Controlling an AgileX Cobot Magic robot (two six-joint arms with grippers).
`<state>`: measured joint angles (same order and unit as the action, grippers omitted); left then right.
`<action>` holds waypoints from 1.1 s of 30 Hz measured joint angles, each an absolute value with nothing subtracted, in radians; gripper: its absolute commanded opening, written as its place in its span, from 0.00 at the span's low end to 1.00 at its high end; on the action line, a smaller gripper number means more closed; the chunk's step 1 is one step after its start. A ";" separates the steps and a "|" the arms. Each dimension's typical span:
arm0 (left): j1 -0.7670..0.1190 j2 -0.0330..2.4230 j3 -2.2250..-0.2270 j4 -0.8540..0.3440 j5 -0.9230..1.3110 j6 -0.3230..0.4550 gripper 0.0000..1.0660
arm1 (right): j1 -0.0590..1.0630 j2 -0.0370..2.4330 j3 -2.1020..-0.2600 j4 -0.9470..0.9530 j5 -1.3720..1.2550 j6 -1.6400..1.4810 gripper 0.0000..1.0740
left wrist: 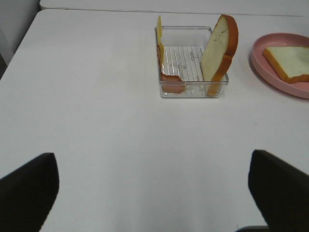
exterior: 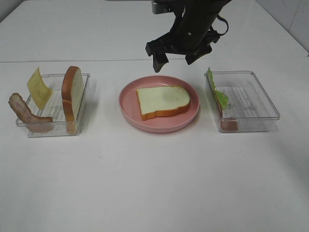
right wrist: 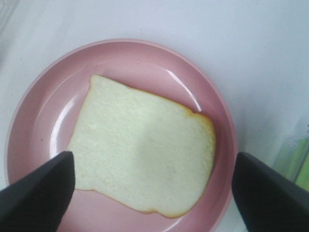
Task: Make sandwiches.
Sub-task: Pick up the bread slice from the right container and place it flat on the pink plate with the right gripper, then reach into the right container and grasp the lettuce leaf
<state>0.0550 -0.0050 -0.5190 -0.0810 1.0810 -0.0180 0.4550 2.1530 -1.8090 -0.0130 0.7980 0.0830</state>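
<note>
Bread slice, white with an orange-brown crust, lies flat in the pink plate at the middle of the white table in the high view. At 12 o'clock of the plate the right gripper hangs in the air, clear of the bread, its jaws spread with nothing between them. At 9 o'clock of the plate stands the left tray, of clear plastic. Inside it a second bread slice stands on edge against the wall nearest the plate. A yellow cheese square stands upright toward the tray's 9 o'clock side, where a brown meat strip curves along the wall. At 3 o'clock of the plate sits the right tray. A green lettuce leaf stands against its plate-side wall, beside a reddish-brown piece too small to name. The left wrist view shows the left gripper wide open and empty over bare table, well apart from the left tray. That tray holds the cheese square, meat strip and second bread slice. Beyond it, part of the pink plate shows with the bread slice on it. The right wrist view looks down on the bread slice in the pink plate. There the dark fingers of the right gripper stand far apart to either side, touching nothing.
</note>
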 measured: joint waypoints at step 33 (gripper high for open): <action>0.055 -0.005 -0.519 -0.081 1.081 -0.018 0.94 | 0.334 2.123 -1.990 -0.167 1.201 0.098 0.80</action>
<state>0.0550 -0.0050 -0.5190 -0.0810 1.0810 -0.0180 0.3340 2.1230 -1.9900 -0.1670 1.2010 0.0980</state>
